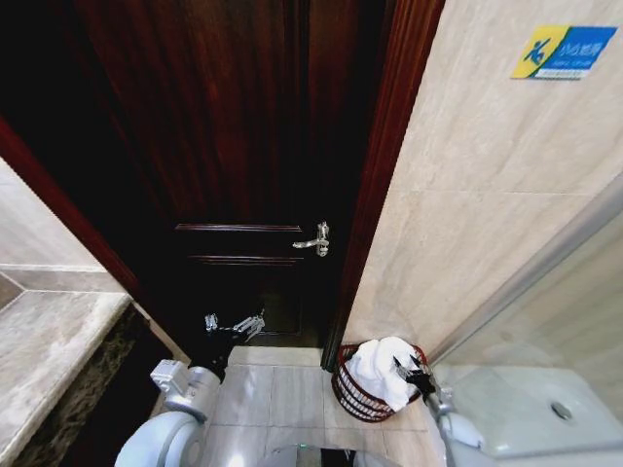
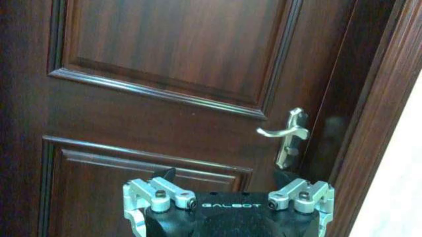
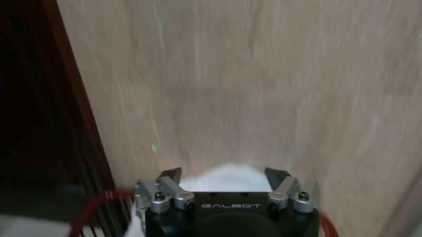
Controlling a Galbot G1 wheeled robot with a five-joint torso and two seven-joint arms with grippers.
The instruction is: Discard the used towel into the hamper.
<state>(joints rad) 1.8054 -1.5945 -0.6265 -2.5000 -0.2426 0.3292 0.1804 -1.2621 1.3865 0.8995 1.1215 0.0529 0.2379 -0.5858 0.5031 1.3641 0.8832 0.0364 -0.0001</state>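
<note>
Right gripper (image 1: 413, 371) hangs spread over the white towel (image 1: 380, 368), which fills the hamper (image 1: 352, 391) against the tiled wall (image 1: 458, 195) in the head view. Left gripper (image 2: 228, 174), fingers apart, faces the door handle (image 2: 287, 134). The right wrist view shows the towel's top between the open fingers (image 3: 170, 176).

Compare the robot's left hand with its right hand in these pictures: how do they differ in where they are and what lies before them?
The left hand hangs open before the dark wooden door, near its silver lever handle; the right hand sits open over the round reddish-brown wire hamper. The left hand is clear of everything; the right hand has the white towel between its fingers, already in the hamper. Both have open fingers and the same black and silver build.
</note>
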